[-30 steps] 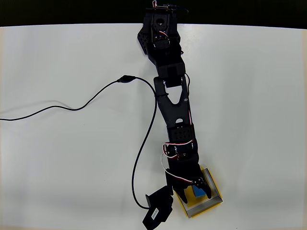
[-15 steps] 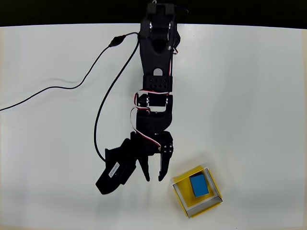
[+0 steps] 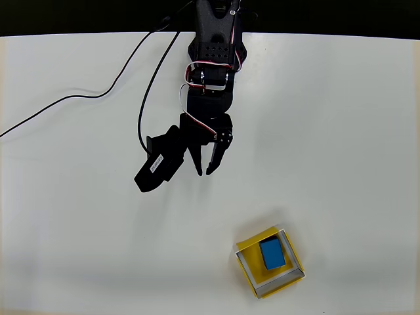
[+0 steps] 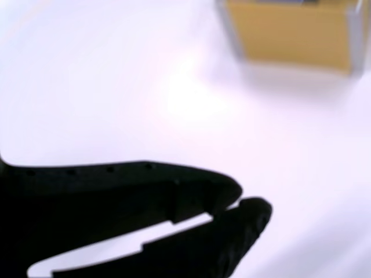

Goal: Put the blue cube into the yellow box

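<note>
overhead view, near edge of the table [image 3: 72, 216] first: yellow box [image 3: 248, 278] sits close to the near edge, right of centre, turned a little askew to that edge. blue cube [image 3: 272, 254] lies inside on the box floor, toward the far right side, touching nothing of the arm. same place and same angle as half a second ago for both.

farther up: gripper [image 3: 205, 172] now hangs over bare table near the middle, tips pointing toward the near edge, well apart from the box. half a second ago tips were just beside the box's left corner; a second ago directly over the box. arm folded back toward the far edge since then. fingers nearly together, slim gap at the tips, holding nothing.

black cable [image 3: 79, 98] runs from the left edge up to the arm base at the far edge, shifted with the arm.

wrist view: gripper [image 4: 246, 202] black, tips almost meeting; yellow box [image 4: 290, 37] blurred at top.
</note>
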Controlling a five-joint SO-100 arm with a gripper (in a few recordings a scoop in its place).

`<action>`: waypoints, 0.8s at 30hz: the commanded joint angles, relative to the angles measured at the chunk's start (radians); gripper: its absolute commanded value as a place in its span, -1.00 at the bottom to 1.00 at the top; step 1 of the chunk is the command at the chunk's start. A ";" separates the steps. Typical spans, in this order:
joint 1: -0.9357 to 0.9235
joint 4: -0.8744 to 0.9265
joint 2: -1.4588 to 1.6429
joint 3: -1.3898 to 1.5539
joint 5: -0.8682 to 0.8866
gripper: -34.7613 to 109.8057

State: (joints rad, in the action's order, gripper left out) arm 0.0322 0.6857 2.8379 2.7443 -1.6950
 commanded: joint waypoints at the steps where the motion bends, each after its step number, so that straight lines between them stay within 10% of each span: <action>1: -0.002 0.127 0.178 0.037 0.023 -0.52; 24: -0.075 0.612 0.506 0.400 -0.029 -0.52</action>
State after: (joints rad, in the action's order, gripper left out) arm -0.0276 1.2210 3.3165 3.1170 -1.7135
